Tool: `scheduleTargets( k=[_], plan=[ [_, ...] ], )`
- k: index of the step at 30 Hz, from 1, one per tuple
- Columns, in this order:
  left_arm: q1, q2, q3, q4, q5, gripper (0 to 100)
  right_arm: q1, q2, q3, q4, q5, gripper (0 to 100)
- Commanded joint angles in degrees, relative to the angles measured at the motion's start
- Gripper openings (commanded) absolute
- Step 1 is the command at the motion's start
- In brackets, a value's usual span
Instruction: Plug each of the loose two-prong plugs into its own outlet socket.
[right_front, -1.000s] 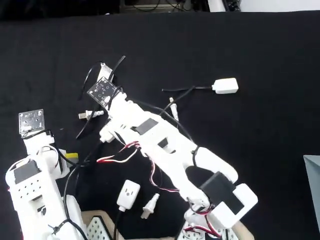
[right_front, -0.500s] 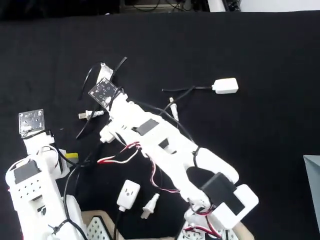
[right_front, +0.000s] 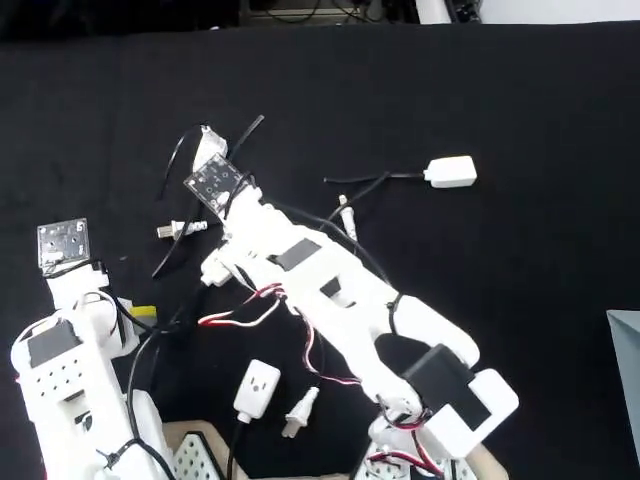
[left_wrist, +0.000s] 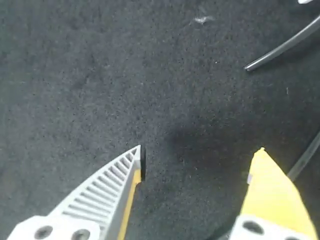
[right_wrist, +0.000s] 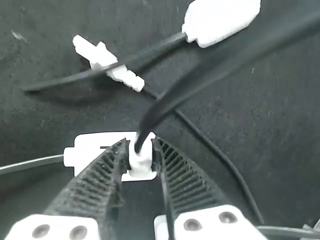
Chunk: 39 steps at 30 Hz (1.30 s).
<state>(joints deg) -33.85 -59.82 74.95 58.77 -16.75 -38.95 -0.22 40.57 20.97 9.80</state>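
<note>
My right gripper (right_wrist: 139, 145) is shut on a white two-prong plug (right_wrist: 141, 159) whose black cord (right_wrist: 200, 75) rises away from it. The plug sits right above a white outlet socket (right_wrist: 90, 150) lying on the black cloth. Farther off lie another loose plug (right_wrist: 107, 62) and a second socket (right_wrist: 220, 17). From above, the right arm (right_front: 300, 260) stretches to the table's left centre, by a socket (right_front: 207, 145). My left gripper (left_wrist: 200, 160) hangs open over bare cloth near the left front, its yellow finger (right_front: 143, 312) visible from above.
More white parts lie about: a plug (right_front: 185, 228) left of the right arm, a plug (right_front: 346, 214) and socket (right_front: 450, 171) at centre right, a socket (right_front: 257, 388) and plug (right_front: 300, 410) near the front. Black cords (right_front: 180, 150) loop around the right gripper. The far edge is bare black cloth.
The right arm's wrist has shifted slightly down and to the right with the plug held, and the free cord end swung right. The left arm has not moved.
</note>
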Motion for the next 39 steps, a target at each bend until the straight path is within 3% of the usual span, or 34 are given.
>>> scheduleTargets(
  k=[1,14,18,25,31,39],
  plan=[
    [-0.31,-0.88,-0.4,-1.23,0.62,34,1.23,-0.04,-0.4,0.62,-2.11,1.2],
    [-0.31,-0.88,-0.4,-1.23,0.62,34,0.88,8.22,-3.91,1.14,-7.03,1.2],
    [-0.31,-0.88,-0.4,-1.23,0.62,34,0.88,10.33,-8.92,9.05,-6.59,1.2],
    [-0.31,-0.97,-0.4,-1.23,0.62,34,0.79,10.51,-8.13,9.67,-2.37,1.2],
    [-0.31,-0.97,-0.4,-1.23,0.62,34,0.0,11.65,-10.95,16.88,-2.29,1.2],
    [-0.31,-1.23,1.01,-3.43,0.53,34,2.37,9.8,-15.08,17.76,-2.55,1.2]
  ],
)
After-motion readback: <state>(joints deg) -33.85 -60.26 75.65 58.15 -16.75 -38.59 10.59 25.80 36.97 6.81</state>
